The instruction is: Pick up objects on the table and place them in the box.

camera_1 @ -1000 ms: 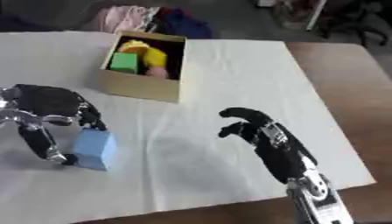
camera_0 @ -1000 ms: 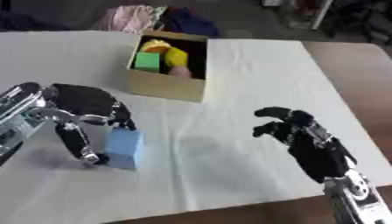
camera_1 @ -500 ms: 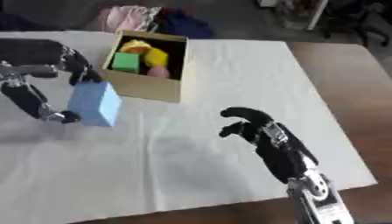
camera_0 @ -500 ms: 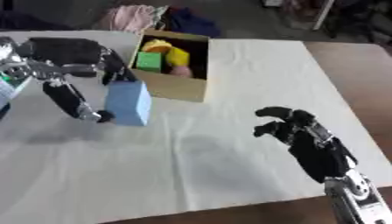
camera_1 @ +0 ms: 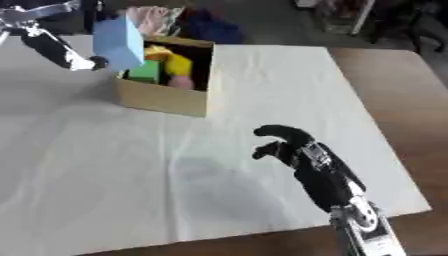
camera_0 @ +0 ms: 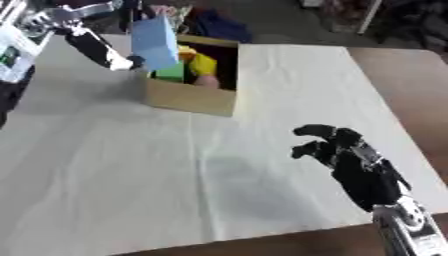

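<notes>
Blue block in left hand

Light-blue block held aloft, seemingly over open cardboard box.

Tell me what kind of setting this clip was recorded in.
Probably an indoor lab or workshop test bench: a table draped in a white cloth, a cardboard box of coloured toy blocks, and a cluttered floor behind. The left robot hand holds a blue block.
</notes>
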Tool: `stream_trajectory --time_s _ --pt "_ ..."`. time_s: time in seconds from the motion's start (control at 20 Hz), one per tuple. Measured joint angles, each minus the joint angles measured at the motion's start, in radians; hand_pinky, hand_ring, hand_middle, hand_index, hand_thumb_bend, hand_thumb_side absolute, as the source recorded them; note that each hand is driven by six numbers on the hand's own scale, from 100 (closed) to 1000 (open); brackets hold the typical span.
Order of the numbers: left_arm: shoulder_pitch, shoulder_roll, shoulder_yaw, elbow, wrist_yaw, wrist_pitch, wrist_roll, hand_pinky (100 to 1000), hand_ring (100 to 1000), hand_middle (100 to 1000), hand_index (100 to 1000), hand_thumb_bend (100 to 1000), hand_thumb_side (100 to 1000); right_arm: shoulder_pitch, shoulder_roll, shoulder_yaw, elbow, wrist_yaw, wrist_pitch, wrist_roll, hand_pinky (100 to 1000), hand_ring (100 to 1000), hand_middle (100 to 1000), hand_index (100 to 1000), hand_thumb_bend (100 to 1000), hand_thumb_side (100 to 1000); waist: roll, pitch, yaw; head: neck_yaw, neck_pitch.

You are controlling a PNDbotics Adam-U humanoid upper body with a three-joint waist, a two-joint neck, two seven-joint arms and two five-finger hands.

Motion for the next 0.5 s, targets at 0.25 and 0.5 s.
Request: stream_trajectory --time_s 0.25,0.5 --pt "-0.036 -0.105 0.044 0.157 -0.186 0.012 0.167 708 603 667 865 384 167 -0.001 0.008 0.009 0.002 -0.002 0.004 0.006 840 662 803 828 100 963 -0.001 0.000 -0.010 0.019 0.000" --pt "-0.036 -0.136 0.055 0.219 -0.314 0.001 0.277 837 790 860 941 337 421 -0.001 0.008 0.009 0.002 -0.003 0.005 0.010 840 661 803 828 100 963 -0.003 0.000 -0.010 0.024 0.000"
